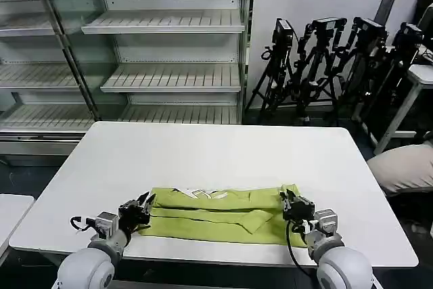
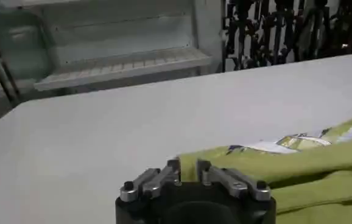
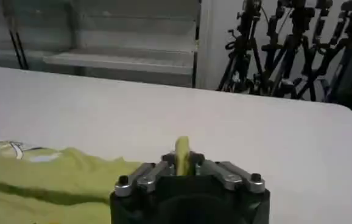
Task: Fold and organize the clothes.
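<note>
While T-shirt (image 1: 220,211) lies folded, right gripper (image 1: 289,202) pinches edge (left gripper (image 1: 145,204) too).

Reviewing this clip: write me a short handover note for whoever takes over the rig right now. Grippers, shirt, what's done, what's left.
Left gripper: at the left end of the lime yellow-green T-shirt, jaws closed on its edge.
Right gripper: at the shirt's right end, jaws closed on a pinch of fabric.
Shirt: lies along the near edge of the white table, folded lengthwise into a long band, print facing up.
Done: lengthwise fold.
Left: probably fold the band across into a compact stack and set it down neatly.
</note>
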